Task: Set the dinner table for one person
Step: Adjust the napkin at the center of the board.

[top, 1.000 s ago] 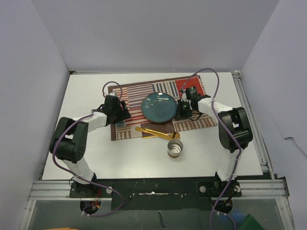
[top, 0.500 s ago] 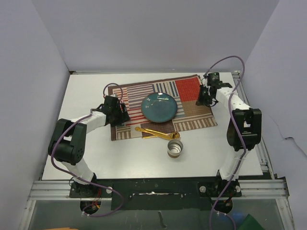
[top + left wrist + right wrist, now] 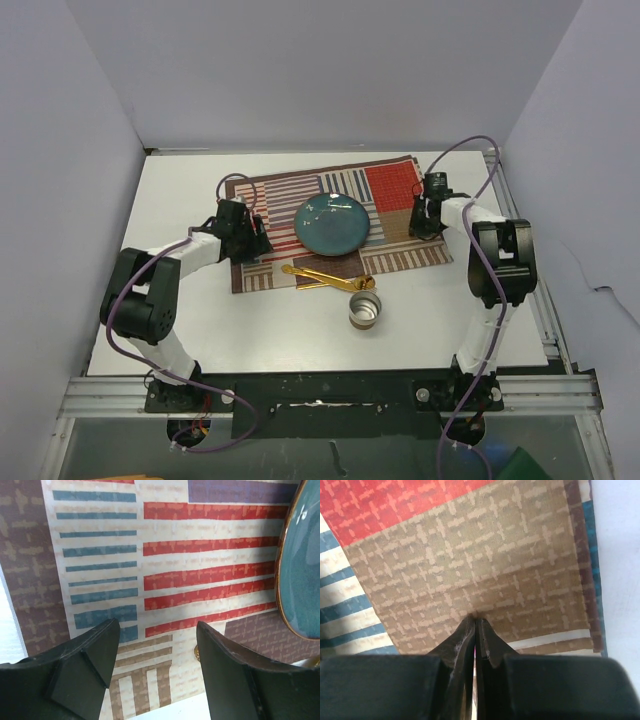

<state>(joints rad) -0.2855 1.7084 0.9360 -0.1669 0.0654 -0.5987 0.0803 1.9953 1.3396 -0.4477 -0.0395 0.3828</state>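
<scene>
The white dinner table (image 3: 200, 330) carries a striped patchwork placemat (image 3: 395, 185). A blue plate (image 3: 332, 222) rests on the mat's middle. Gold cutlery (image 3: 325, 278) lies across the mat's near edge, and a metal cup (image 3: 364, 310) stands on the bare table just in front. My left gripper (image 3: 252, 236) hovers low over the mat's left part, open with nothing between its fingers (image 3: 156, 630); the plate's rim (image 3: 305, 570) shows to its right. My right gripper (image 3: 424, 218) is shut, its tips (image 3: 476, 616) touching the mat's brown patch (image 3: 470, 555) near the right edge.
Aluminium rails (image 3: 520, 230) run along the table's right and near edges. White walls enclose the left, back and right sides. Bare tabletop (image 3: 620, 555) shows just beyond the mat's right edge. A gold cutlery tip (image 3: 196, 652) peeks out beside my left gripper's right finger.
My right arm has swung from beside the plate out to the mat's right edge, and the gripper now sits on the brown patch. The left arm has not moved.
</scene>
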